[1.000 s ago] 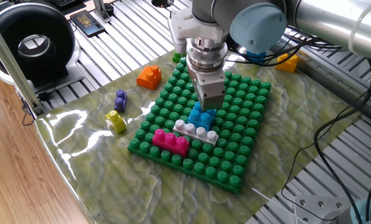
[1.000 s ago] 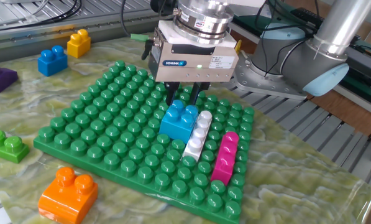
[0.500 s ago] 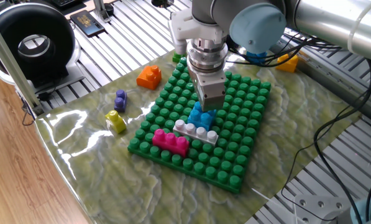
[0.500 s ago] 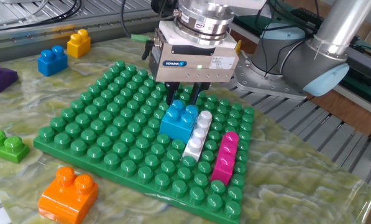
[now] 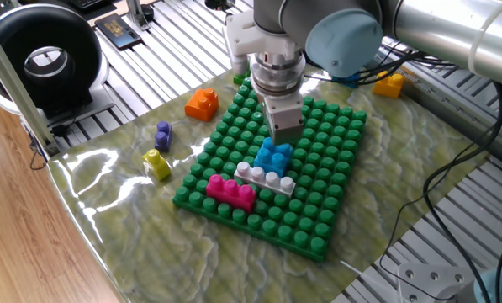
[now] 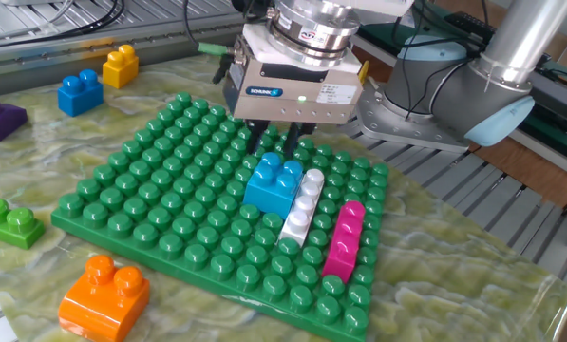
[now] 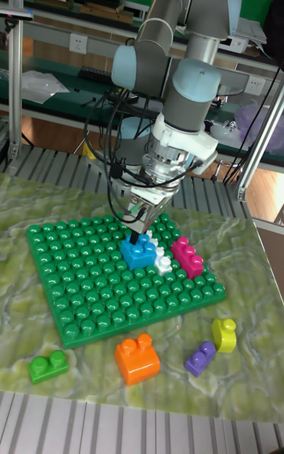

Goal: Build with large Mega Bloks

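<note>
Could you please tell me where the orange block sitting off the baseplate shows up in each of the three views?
One fixed view: orange block upper left, on the mat beside the baseplate's far corner.
The other fixed view: bottom left, in front of the baseplate.
Tall fixed view: lower centre, below the baseplate.
Shared landmark: the light blue block on the baseplate, under the gripper.

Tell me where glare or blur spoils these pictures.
One fixed view: strong white glare on the glossy marbled green mat near the small yellow plastic brick. The other fixed view: sharp, only soft sheen. Tall fixed view: even light, no visible blur.
</note>
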